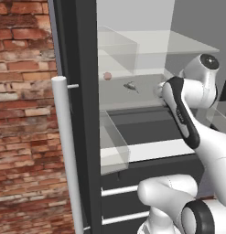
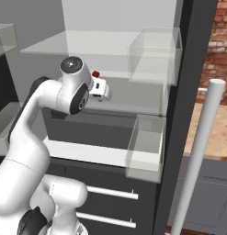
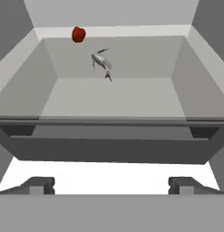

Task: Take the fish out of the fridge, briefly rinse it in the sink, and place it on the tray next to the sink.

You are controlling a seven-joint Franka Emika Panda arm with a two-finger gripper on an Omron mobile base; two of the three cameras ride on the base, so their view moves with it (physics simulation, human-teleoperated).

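Note:
The fridge [image 1: 80, 91] stands open, showing its pale inside and clear glass shelves. The fish [image 1: 130, 86], small and silvery-grey, lies on the middle shelf, towards the back. In the hand view the fish [image 3: 101, 63] is ahead and slightly left of centre, well beyond my fingertips. My gripper [image 3: 111, 186] is open and holds nothing; its jaws stand wide apart in front of the shelf's edge. In the right base view the white hand [image 2: 100, 89] reaches into the fridge at the height of that shelf. The sink and the tray are out of view.
A small pink-red ball [image 3: 78, 34] rests on the same shelf, left of the fish and further back. Clear door bins [image 2: 144, 147] hang on the open door. The long silver handle [image 1: 64, 137] rises in front of a brick wall [image 1: 23, 114]. A dark drawer [image 3: 109, 145] lies below the shelf.

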